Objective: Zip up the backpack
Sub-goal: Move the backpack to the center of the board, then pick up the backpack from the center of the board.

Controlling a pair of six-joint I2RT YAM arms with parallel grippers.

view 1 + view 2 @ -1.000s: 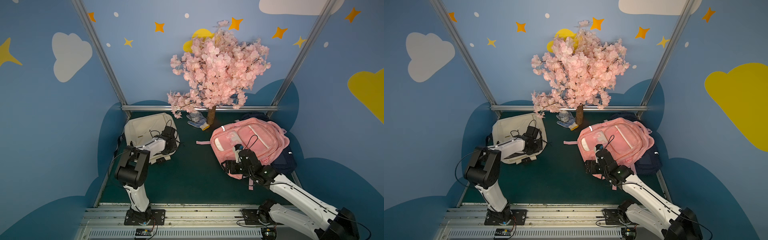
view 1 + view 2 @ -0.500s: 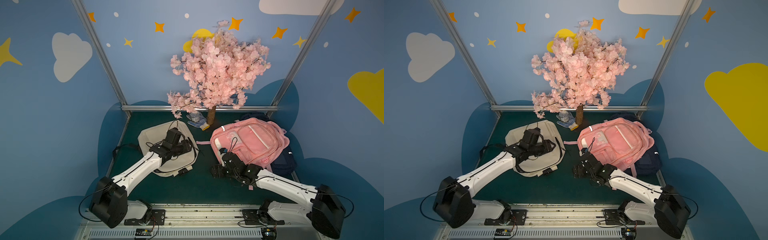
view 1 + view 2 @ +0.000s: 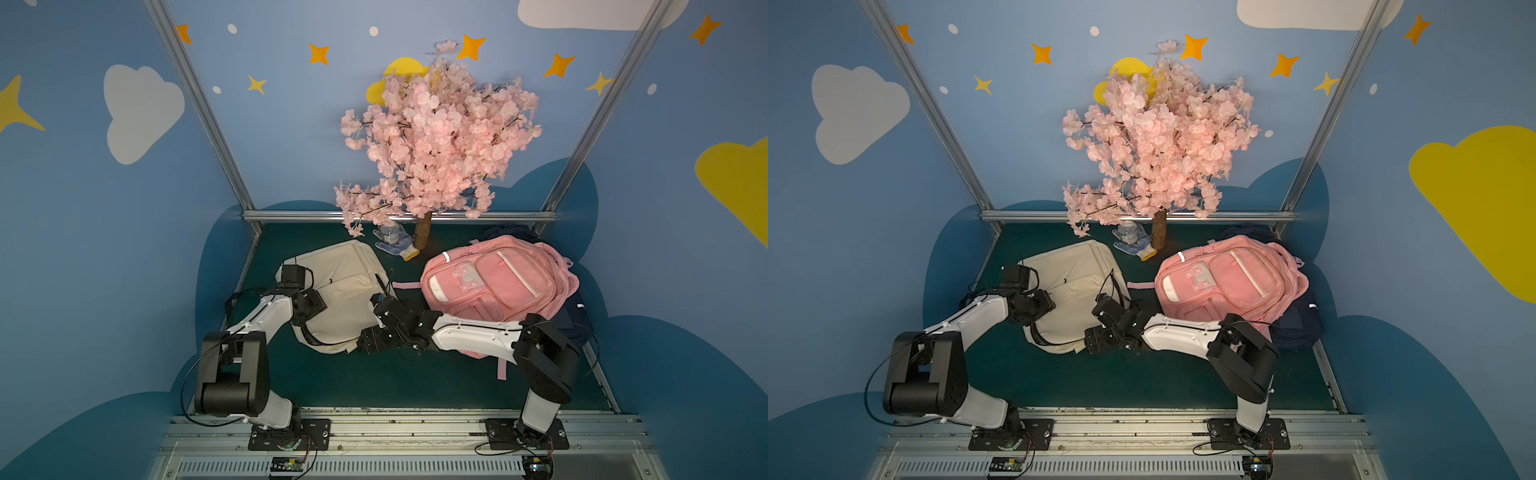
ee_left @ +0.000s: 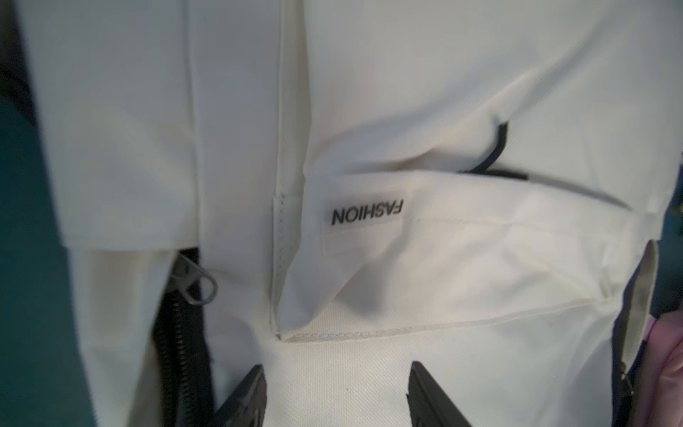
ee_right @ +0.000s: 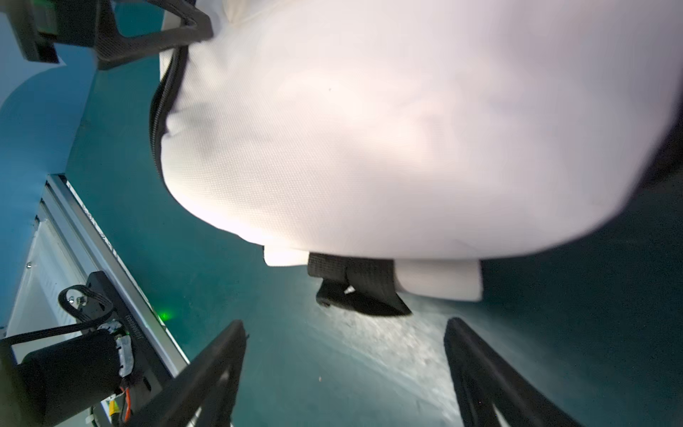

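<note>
The cream white backpack point(image 3: 345, 286) point(image 3: 1077, 282) lies flat on the green floor, left of centre. My left gripper point(image 3: 315, 308) point(image 3: 1040, 309) hovers over its left part, open, with bare fabric between the fingers point(image 4: 247, 392). In the left wrist view point(image 4: 336, 373) a silver zipper pull point(image 4: 197, 284) sits on a black zipper point(image 4: 177, 340) just beside one finger. My right gripper point(image 3: 362, 344) point(image 3: 1091, 343) is low at the backpack's near corner, open and empty. In the right wrist view point(image 5: 343, 332) a black strap buckle point(image 5: 356, 286) lies just ahead of it.
A pink backpack point(image 3: 498, 282) lies to the right on a dark navy bag point(image 3: 577, 316). A pink blossom tree point(image 3: 436, 141) stands at the back, with a can and glove point(image 3: 392, 243) at its foot. A metal rail point(image 3: 374, 419) runs along the front.
The white backpack has come from the back left toward the centre. My left gripper has opened and let it go. My right gripper has swung left from the pink backpack to the white one's near corner.
</note>
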